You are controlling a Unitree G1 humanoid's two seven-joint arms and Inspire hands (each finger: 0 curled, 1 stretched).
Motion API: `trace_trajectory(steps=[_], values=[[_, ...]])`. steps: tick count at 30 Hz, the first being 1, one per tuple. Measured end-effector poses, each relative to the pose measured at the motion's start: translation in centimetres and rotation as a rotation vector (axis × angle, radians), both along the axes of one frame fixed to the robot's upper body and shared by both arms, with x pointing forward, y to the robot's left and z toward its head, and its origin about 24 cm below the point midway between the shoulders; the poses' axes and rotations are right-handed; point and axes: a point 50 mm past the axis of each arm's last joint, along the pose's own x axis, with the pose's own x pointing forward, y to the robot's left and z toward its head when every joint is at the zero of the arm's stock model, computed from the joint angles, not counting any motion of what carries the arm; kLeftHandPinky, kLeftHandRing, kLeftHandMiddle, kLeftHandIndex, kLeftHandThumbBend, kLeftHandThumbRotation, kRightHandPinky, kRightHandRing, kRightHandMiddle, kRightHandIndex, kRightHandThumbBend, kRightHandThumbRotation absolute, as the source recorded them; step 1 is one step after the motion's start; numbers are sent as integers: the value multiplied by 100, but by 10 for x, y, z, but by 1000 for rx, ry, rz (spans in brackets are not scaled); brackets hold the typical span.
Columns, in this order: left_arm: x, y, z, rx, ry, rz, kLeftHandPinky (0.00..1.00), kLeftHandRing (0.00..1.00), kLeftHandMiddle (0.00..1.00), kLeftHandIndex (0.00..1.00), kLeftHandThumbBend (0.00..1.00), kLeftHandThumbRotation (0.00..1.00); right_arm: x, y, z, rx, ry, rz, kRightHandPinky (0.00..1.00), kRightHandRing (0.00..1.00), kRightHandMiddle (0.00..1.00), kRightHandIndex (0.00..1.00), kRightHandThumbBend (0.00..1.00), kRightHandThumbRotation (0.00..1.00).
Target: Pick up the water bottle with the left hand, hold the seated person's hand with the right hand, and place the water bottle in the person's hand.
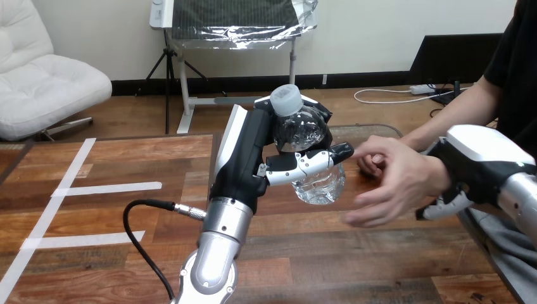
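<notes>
Head view
Left hand [248, 152]: gripped the water bottle [316, 183] above the table's [107, 215] far middle, cap leaning up-left.
Person's hand [396, 180]: waited just right of the bottle.
Right hand [484, 158]: wrapped the person's wrist [438, 174].

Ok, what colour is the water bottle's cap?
The cap is white, seen best in the head view.

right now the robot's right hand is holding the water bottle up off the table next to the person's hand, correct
Not quite: it is the left hand, not the right, that holds the water bottle up off the table next to the person's hand, as the head view shows. The right hand is at the person's wrist.
</notes>
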Motion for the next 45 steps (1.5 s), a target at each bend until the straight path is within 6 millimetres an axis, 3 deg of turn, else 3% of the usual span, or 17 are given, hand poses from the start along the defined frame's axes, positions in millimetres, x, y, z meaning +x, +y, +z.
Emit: trace_trajectory(steps=[26,45], values=[[0,-9,1,15,-3,-29,37,40,44,48,65,0,-8,23,13,1,-31,109,15,21,29,33,74,0],[0,-8,1,5,-5,-12,37,41,44,48,64,0,-11,28,16,10,-40,140,15,21,28,30,76,0]])
